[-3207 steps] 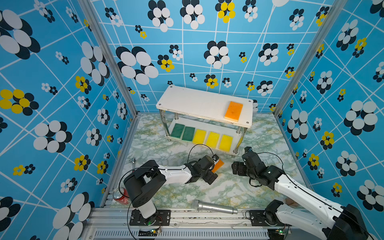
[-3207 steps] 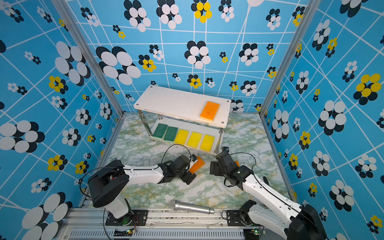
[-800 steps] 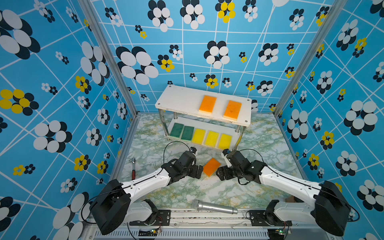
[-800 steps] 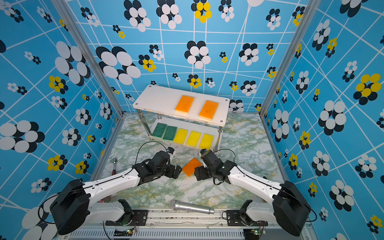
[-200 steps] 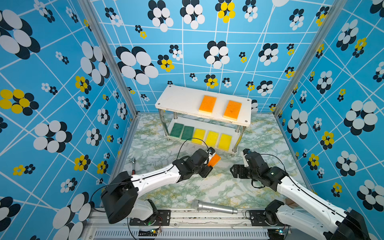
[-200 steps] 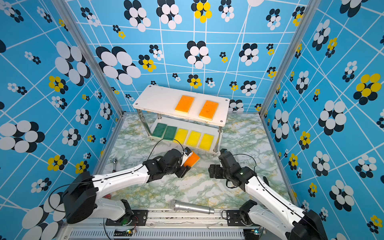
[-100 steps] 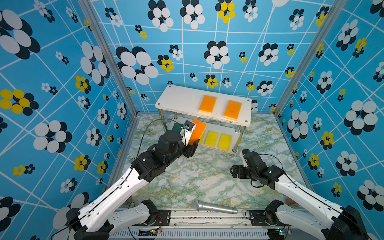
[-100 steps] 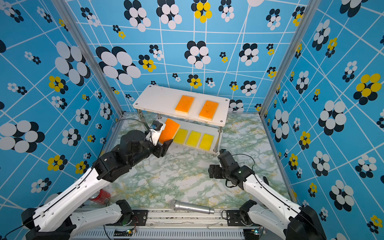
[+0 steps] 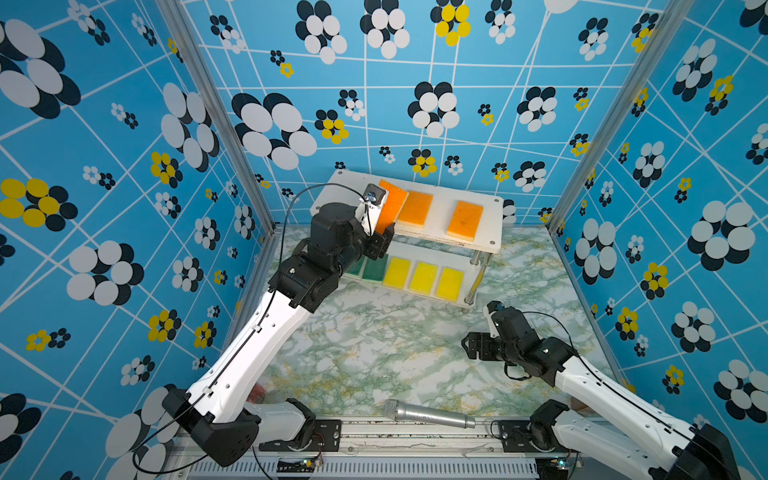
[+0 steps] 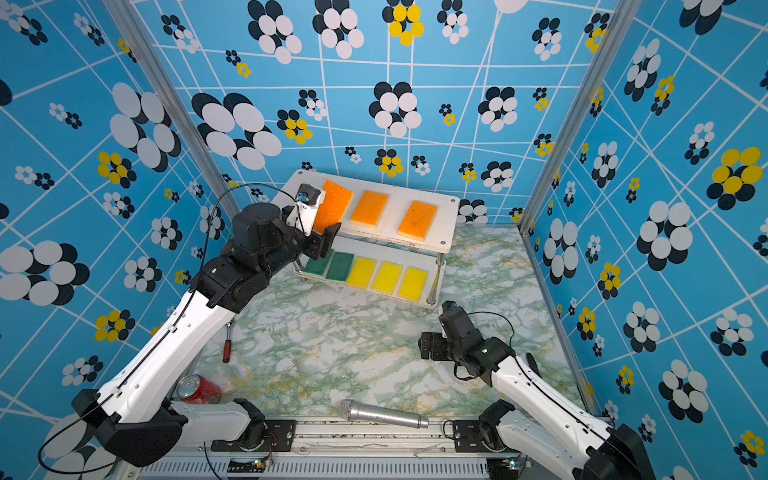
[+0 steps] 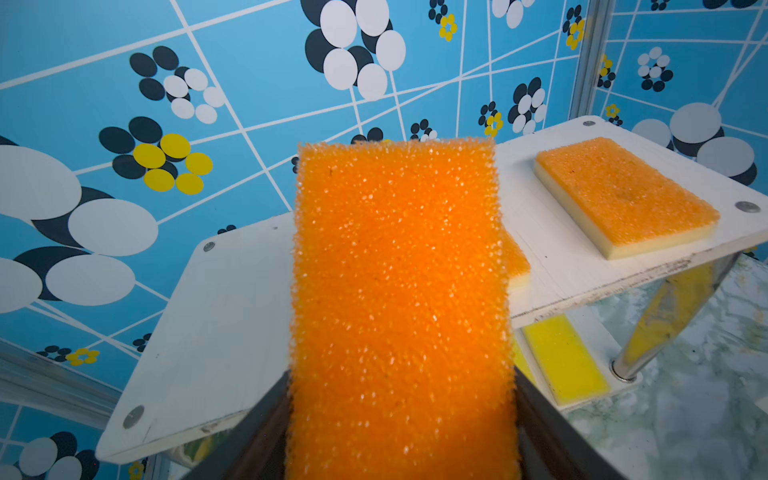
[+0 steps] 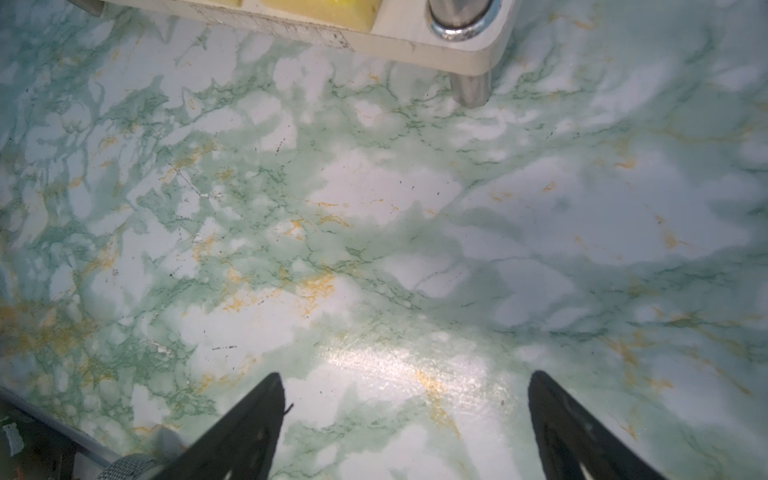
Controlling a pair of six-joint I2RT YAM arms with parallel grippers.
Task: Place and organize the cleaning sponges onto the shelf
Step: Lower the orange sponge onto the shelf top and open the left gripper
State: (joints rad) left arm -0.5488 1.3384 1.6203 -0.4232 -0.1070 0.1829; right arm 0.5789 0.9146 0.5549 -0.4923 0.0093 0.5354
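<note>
Within the last second the left gripper (image 9: 380, 223) has risen from the table (image 9: 395, 332) to the left end of the shelf (image 9: 440, 216) top board. Its jaws are closed on the near end of the third orange sponge (image 9: 390, 203), which is tilted over that board, just left of the two orange sponges (image 9: 415, 208) lying flat. Judged the last placement: green sponges (image 9: 374, 269) and yellow sponges (image 9: 423, 276) fill the lower board. The right gripper (image 9: 467, 347) stays low at near right, jaws wide, empty.

Not discernible: whether the held sponge's far edge touches the board. The left arm covers part of the leftmost green sponge
</note>
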